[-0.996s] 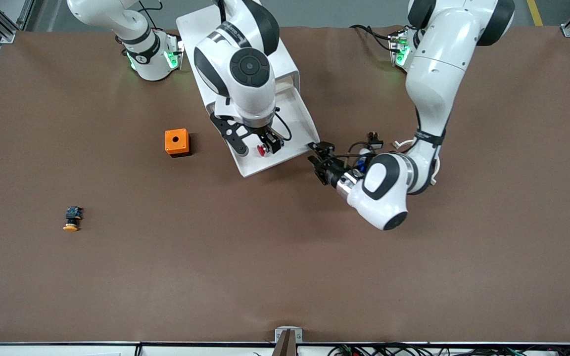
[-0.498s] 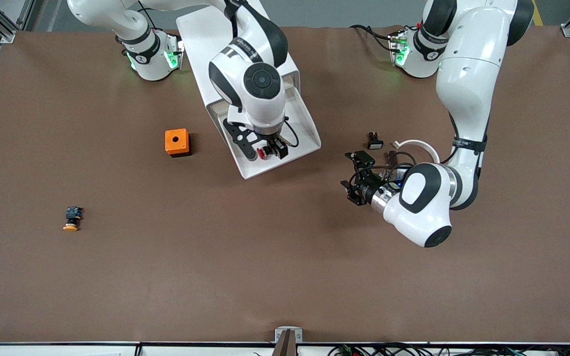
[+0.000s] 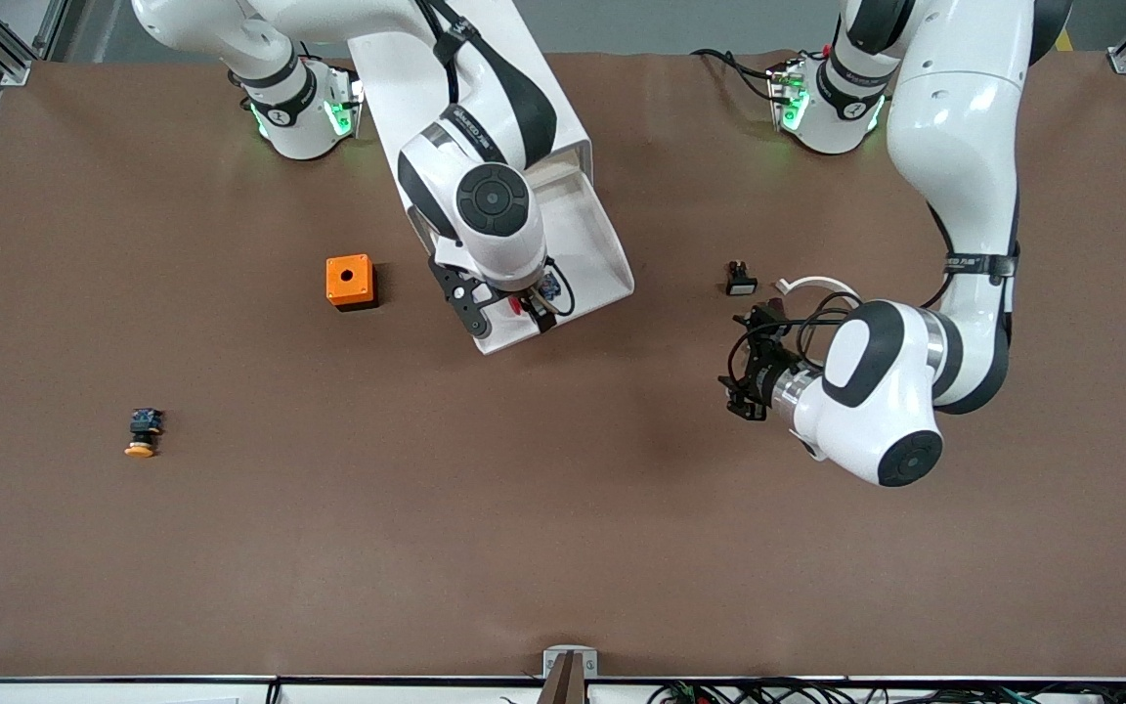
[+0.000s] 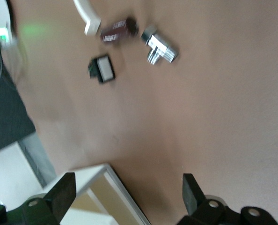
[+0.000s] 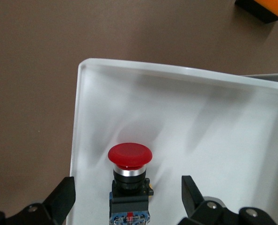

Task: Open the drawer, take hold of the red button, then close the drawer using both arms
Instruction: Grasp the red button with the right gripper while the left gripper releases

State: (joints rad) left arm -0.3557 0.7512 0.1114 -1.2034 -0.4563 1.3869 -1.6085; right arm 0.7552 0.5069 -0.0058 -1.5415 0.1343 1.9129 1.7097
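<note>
The drawer (image 3: 612, 262) stands pulled out of the white cabinet (image 3: 382, 59). The red-capped button (image 5: 129, 156) lies in the tray near its front wall (image 5: 176, 74); in the front view it (image 3: 527, 305) is mostly hidden under the right hand. My right gripper (image 3: 527, 311) is open above the drawer, its fingers (image 5: 59, 199) coming down on either side of the button's black-and-blue body, apart from it. My left gripper (image 3: 752, 370) is open and empty over bare table, toward the left arm's end from the drawer. The left wrist view shows the drawer's corner (image 4: 99, 180) between its fingers (image 4: 193, 192).
An orange cube with a hole (image 3: 349, 282) sits beside the cabinet toward the right arm's end. An orange-yellow capped button (image 3: 142, 432) lies nearer the front camera. A small black part (image 3: 740, 281), a white curved piece (image 3: 817, 284) and a metal fitting (image 4: 160, 47) lie by the left gripper.
My left gripper has pulled away from the drawer's front corner toward the left arm's end. My right gripper has come lower over the button, toward the drawer's front.
</note>
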